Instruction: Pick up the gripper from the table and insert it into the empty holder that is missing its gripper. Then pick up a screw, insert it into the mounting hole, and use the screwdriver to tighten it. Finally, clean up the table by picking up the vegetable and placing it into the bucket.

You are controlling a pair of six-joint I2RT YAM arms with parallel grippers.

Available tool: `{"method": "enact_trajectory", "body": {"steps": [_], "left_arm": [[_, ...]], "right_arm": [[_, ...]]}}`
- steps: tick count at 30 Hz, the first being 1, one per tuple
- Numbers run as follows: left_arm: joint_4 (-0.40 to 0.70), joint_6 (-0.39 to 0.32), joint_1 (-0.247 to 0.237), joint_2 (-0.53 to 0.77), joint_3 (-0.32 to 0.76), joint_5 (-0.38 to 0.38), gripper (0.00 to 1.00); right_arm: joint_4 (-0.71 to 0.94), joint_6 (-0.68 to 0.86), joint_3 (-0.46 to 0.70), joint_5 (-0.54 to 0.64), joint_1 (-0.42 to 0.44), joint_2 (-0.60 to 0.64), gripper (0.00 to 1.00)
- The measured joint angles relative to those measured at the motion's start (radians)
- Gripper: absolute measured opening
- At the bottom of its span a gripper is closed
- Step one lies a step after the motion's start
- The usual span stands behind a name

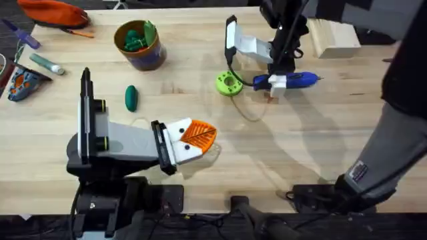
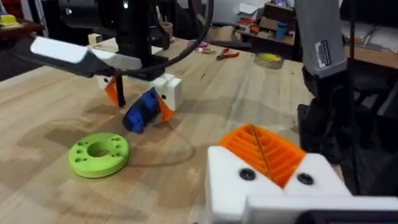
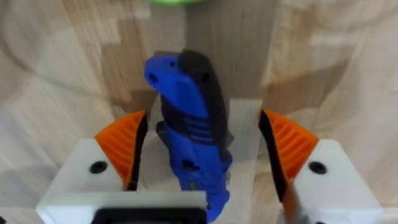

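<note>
The blue screwdriver (image 1: 298, 80) (image 3: 189, 134) lies on the table at the back right. My right gripper (image 1: 280, 83) (image 3: 199, 155) is lowered over it and open, with an orange pad on each side and a gap to both. My left gripper (image 1: 197, 137) (image 2: 264, 152) is held up at the front centre, shut, its two orange ribbed pads pressed together. Each pad sits in a white holder (image 1: 179, 149) (image 2: 227, 177) with a dark screw (image 2: 247, 175) head showing. The dark green vegetable (image 1: 131, 97) lies left of centre. The tan bucket (image 1: 155, 53) stands behind it.
A lime-green disc (image 1: 228, 84) (image 2: 98, 154) lies just left of the screwdriver. A wooden block (image 1: 333, 37) sits at the back right. Green items sit in the bucket. An orange pouch (image 1: 53, 12) and pens lie at the far left.
</note>
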State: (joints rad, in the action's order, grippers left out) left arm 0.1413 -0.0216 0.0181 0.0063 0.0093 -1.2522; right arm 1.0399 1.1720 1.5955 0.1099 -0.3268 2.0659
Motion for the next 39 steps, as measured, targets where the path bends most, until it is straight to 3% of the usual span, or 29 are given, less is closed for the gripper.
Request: {"method": "enact_trajectory", "body": {"steps": [5, 15, 21, 33, 39], "left_arm": [[0.0, 0.0, 0.0, 0.0, 0.0, 0.0, 0.012], [0.0, 0.0, 0.0, 0.0, 0.0, 0.0, 0.012], [0.0, 0.0, 0.0, 0.0, 0.0, 0.0, 0.012], [0.0, 0.0, 0.0, 0.0, 0.0, 0.0, 0.012], [0.0, 0.0, 0.0, 0.0, 0.0, 0.0, 0.012]], "right_arm": [[-0.003, -0.04, -0.001, 0.002, -0.037, -0.112, 0.985], [-0.051, -0.139, -0.001, -0.073, -0.08, -0.471, 0.985], [-0.011, -0.374, 0.0, -0.105, -0.08, -0.669, 0.987], [0.101, -0.854, -0.002, -0.088, -0.08, -0.929, 0.987], [0.012, -0.968, -0.153, -0.065, -0.08, -1.095, 0.987]]}}
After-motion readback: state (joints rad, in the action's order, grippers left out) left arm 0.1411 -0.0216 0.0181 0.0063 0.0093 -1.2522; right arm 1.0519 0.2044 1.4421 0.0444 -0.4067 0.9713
